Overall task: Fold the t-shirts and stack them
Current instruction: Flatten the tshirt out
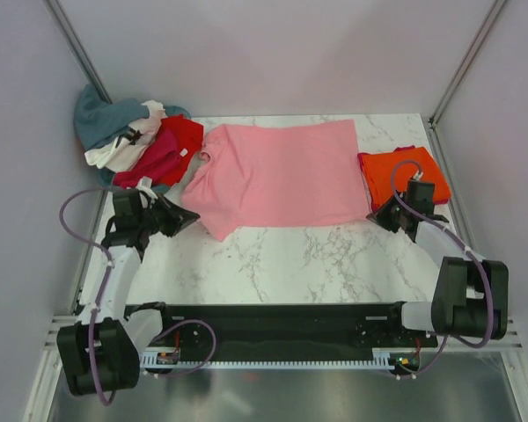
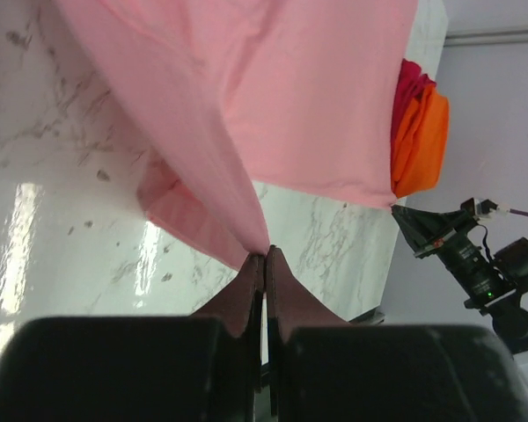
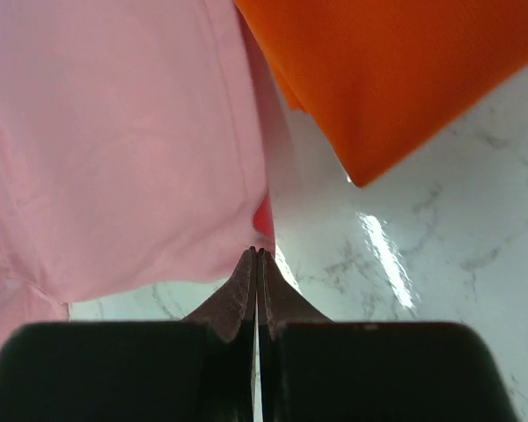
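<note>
A light pink t-shirt (image 1: 282, 176) lies spread flat across the middle of the marble table. My left gripper (image 1: 192, 220) is shut on its left edge, and in the left wrist view the pink cloth (image 2: 290, 97) is drawn taut up into the closed tips (image 2: 266, 253). My right gripper (image 1: 376, 216) is shut on the shirt's near right corner (image 3: 114, 141), with the tips (image 3: 258, 253) at the hem. A folded bright orange t-shirt (image 1: 396, 171) lies just right of it, over a magenta one (image 2: 407, 83). It also shows in the right wrist view (image 3: 396, 70).
A loose pile sits at the far left corner: teal-grey (image 1: 101, 119), white (image 1: 114, 151), red (image 1: 183, 136) and magenta (image 1: 150, 164) shirts. Grey walls with metal posts (image 1: 79, 44) close in the table. The black base rail (image 1: 273, 321) runs along the near edge.
</note>
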Controlling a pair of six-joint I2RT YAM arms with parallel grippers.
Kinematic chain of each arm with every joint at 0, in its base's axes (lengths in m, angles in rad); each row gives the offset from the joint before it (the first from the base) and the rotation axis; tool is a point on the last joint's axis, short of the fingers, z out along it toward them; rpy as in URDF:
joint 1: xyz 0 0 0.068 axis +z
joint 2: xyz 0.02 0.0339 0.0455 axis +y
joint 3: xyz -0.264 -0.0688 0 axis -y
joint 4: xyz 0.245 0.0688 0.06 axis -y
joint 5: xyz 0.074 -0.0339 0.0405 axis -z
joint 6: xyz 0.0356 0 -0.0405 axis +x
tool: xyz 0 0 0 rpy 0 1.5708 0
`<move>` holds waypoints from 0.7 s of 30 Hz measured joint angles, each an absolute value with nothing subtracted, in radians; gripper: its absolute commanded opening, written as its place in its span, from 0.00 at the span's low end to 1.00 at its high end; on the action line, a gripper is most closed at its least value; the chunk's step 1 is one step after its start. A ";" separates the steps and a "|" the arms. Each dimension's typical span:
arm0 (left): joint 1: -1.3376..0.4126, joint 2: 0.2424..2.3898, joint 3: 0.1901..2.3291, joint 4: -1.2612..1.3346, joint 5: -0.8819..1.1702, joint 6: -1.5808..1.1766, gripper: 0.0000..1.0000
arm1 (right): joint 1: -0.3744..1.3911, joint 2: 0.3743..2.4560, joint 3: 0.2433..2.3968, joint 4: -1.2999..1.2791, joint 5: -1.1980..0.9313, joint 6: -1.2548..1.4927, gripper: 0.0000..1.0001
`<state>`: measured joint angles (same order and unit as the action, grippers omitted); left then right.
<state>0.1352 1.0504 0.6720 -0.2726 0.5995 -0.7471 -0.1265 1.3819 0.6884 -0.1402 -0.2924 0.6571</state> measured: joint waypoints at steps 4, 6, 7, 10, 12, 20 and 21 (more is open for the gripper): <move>0.135 0.923 0.579 -0.355 0.553 -0.749 0.02 | -0.126 1.267 0.614 -0.176 -0.246 0.631 0.00; 0.135 0.848 0.558 -0.403 0.520 -0.750 0.02 | -0.126 1.205 0.582 -0.190 -0.232 0.623 0.00; 0.134 0.807 0.553 -0.433 0.498 -0.751 0.02 | -0.126 1.174 0.567 -0.200 -0.226 0.620 0.00; 0.134 0.691 0.550 -0.512 0.434 -0.759 0.02 | -0.126 1.088 0.527 -0.235 -0.200 0.615 0.00; 0.134 0.642 0.550 -0.556 0.400 -0.771 0.02 | -0.126 1.036 0.513 -0.270 -0.179 0.613 0.00; 0.133 0.458 0.538 -0.699 0.389 -0.842 0.02 | -0.126 0.944 0.509 -0.377 -0.155 0.583 0.00; 0.133 0.430 0.538 -0.722 0.385 -0.848 0.02 | -0.126 0.936 0.505 -0.385 -0.160 0.578 0.00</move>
<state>0.1333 0.4297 0.5385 -0.7223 0.3851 -0.8478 -0.1265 0.9363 0.5049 -0.3855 -0.1604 0.5781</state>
